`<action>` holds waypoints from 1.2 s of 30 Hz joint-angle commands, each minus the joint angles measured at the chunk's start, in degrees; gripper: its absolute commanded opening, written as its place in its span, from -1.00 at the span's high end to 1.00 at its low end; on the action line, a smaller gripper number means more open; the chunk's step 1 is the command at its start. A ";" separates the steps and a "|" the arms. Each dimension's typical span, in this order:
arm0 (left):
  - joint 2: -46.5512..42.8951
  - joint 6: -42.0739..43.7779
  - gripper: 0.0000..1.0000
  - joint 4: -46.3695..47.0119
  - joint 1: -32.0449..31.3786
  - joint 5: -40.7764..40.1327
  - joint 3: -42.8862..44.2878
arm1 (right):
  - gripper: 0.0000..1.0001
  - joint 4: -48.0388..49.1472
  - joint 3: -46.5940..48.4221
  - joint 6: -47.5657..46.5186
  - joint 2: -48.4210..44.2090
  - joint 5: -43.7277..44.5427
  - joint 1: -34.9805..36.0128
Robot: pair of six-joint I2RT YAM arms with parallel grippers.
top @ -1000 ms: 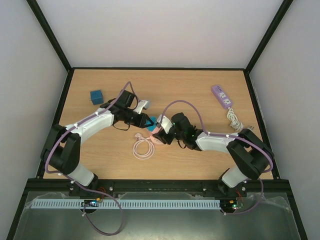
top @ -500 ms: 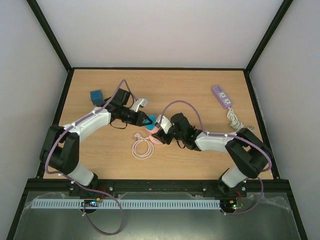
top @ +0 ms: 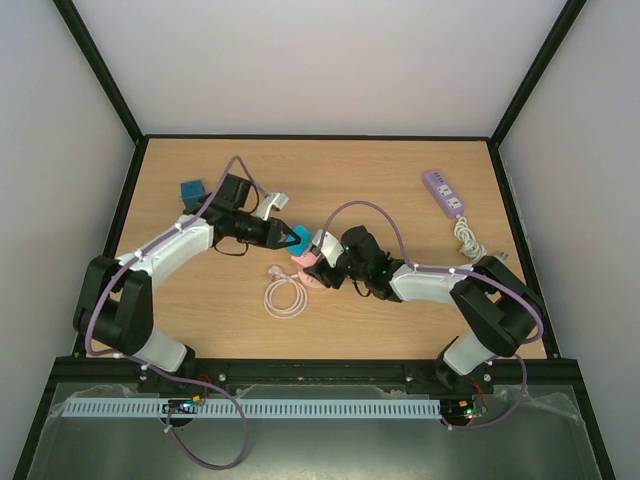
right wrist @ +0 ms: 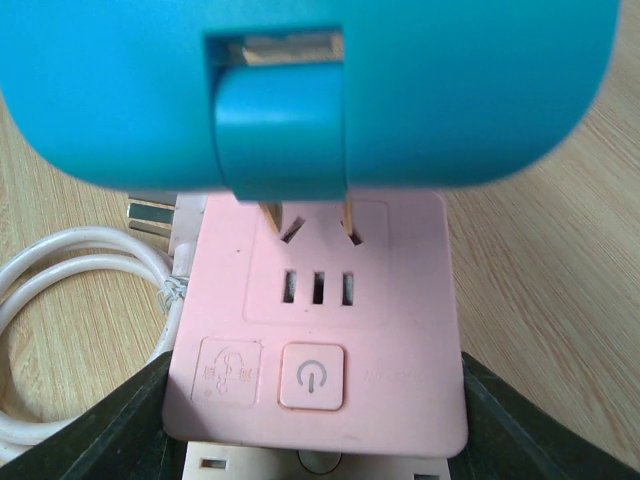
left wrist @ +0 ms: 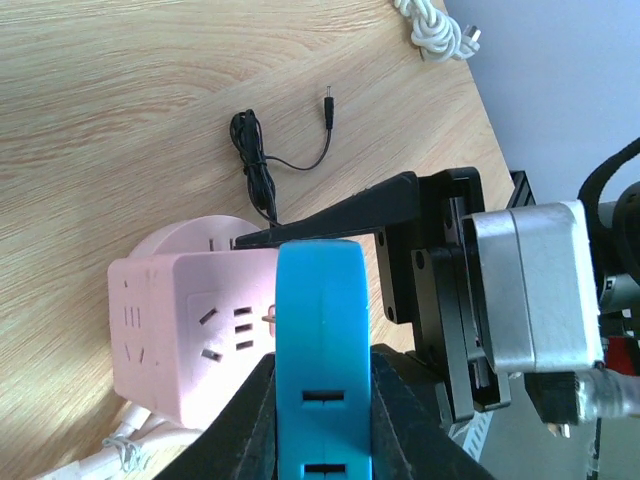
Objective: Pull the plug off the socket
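Our left fingers [left wrist: 245, 425], clamped on the blue plug [left wrist: 318, 340], have drawn it back from the pink socket [left wrist: 185, 330] our right fingers [right wrist: 105, 440] pinch, prongs nearly free.

Prong tips of blue plug [right wrist: 310, 90] at pink socket [right wrist: 320, 330] slots; white cord [right wrist: 90, 248] left.

Left arm is bending at the elbow and reaching in toward the centre, left gripper [top: 296, 240] pointing right, jaws clamping the blue plug [left wrist: 318, 330] from both sides. Right arm is folding back and stretching left, lying low, right gripper [top: 322, 262] jaws squeezing the pink socket [right wrist: 320, 330]. The two grippers are facing each other, nearly tip to tip.
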 commanded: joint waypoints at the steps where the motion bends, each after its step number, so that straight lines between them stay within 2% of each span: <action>1: -3.51 0.22 0.95 0.53 0.96 2.27 -1.47 | 0.20 -2.40 0.05 -1.02 -0.36 1.27 0.07; 5: -5.23 0.54 0.95 1.03 1.90 2.93 -2.67 | -0.13 -4.54 2.25 -1.13 -1.72 -0.27 0.07; 9: -6.74 0.48 0.95 1.92 3.25 3.42 -3.58 | -0.56 -6.72 4.28 -0.69 -3.82 -2.57 0.06; 13: -8.63 -0.17 0.95 3.31 4.95 4.43 -4.85 | -0.75 -10.27 7.83 0.07 -4.86 -5.51 0.06; 20: -12.17 2.27 0.95 4.35 7.49 7.67 -6.35 | -0.78 -20.69 14.37 -1.71 -5.95 -13.03 -0.37; 24: -15.67 9.83 0.85 2.67 8.58 11.01 -6.87 | -0.76 -29.86 18.56 -2.92 -5.67 -23.92 -3.38; 27: -18.97 12.05 0.85 3.20 8.57 10.83 -8.09 | -0.74 -35.14 21.48 -2.02 -5.27 -33.21 -6.51; 30: -21.57 15.05 0.85 2.48 8.24 11.69 -8.62 | -0.68 -37.56 23.65 -0.32 -5.87 -39.75 -8.56; 36: -24.30 22.54 0.85 -2.25 5.24 11.87 -7.69 | -0.55 -35.86 26.89 4.63 -9.07 -42.47 -8.63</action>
